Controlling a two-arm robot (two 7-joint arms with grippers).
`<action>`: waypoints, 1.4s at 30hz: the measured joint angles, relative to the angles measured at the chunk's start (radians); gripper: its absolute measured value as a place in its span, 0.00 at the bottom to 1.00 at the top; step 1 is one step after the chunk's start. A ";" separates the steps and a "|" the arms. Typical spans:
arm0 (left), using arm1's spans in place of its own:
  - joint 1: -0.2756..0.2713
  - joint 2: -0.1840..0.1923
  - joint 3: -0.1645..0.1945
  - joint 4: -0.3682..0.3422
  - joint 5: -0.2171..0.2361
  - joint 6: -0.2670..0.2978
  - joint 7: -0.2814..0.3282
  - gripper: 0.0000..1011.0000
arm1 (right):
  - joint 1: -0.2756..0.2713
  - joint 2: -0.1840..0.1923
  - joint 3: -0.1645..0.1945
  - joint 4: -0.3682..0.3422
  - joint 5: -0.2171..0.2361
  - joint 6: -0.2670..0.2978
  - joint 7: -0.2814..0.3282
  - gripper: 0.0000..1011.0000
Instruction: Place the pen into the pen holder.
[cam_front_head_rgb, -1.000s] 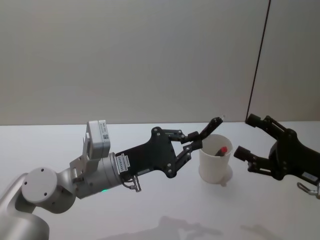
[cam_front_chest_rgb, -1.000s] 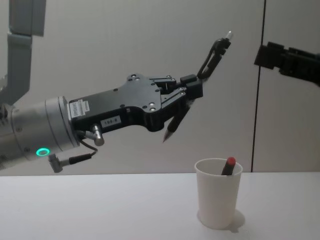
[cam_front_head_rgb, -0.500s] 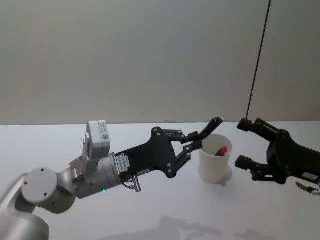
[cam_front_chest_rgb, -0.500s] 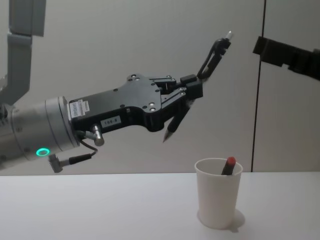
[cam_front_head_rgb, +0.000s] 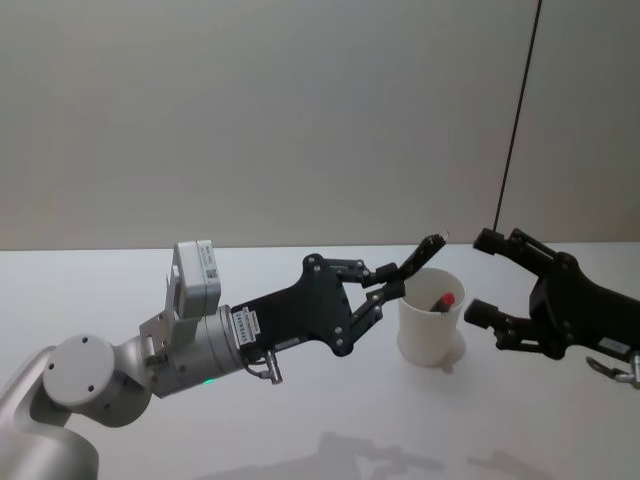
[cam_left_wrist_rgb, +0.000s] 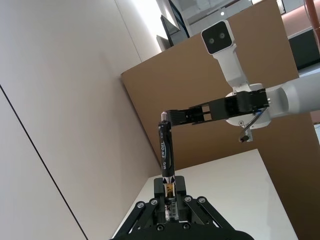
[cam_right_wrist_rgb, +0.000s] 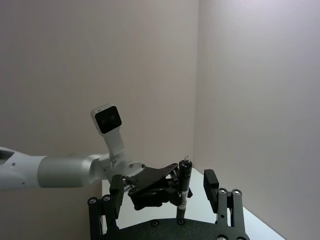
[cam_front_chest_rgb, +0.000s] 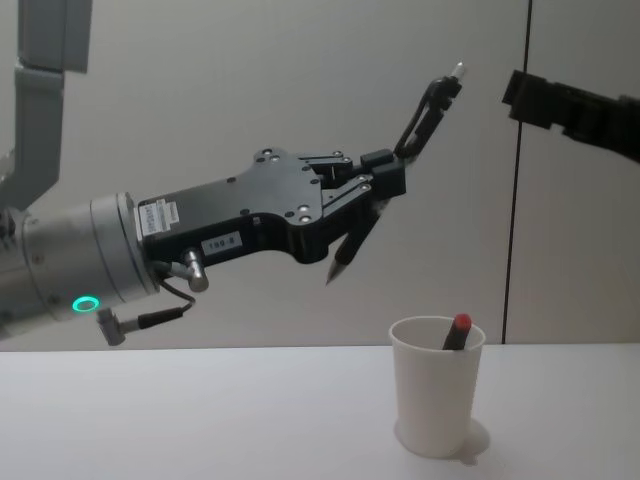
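Red-capped pen (cam_front_chest_rgb: 458, 329): only the cap end clears the rim; the rest is hidden behind the paper cup (cam_front_chest_rgb: 435, 405) wall.
Black pen (cam_front_chest_rgb: 428, 108): mid-barrel covered by left gripper (cam_front_chest_rgb: 372, 190) fingers.
Right gripper (cam_front_head_rgb: 482, 277): wrist cut off at 4 o'clock in head view, at 2 o'clock in chest view.
Left arm (cam_front_chest_rgb: 60, 260): cut off at 9 o'clock, chest view.

Five things of three kinds are counted.
Two pens are counted: one black pen (cam_left_wrist_rgb: 165, 150) clamped in the left gripper (cam_front_chest_rgb: 380, 188), and one red-tipped pen (cam_front_chest_rgb: 458, 328) stood in the one white pen holder (cam_front_chest_rgb: 436, 400). Two grippers are counted, the right gripper (cam_front_head_rgb: 480, 277) being spread open.
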 joint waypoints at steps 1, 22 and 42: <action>0.000 0.000 0.000 0.000 0.000 0.000 0.000 0.13 | -0.003 0.000 -0.002 -0.005 -0.001 -0.002 -0.014 0.99; 0.000 0.000 0.000 0.000 0.000 0.000 0.000 0.13 | 0.007 -0.019 -0.042 -0.007 -0.024 -0.020 -0.139 0.99; 0.000 0.000 0.000 0.000 0.000 0.000 0.000 0.13 | 0.045 -0.040 -0.077 0.041 -0.027 -0.011 -0.164 0.76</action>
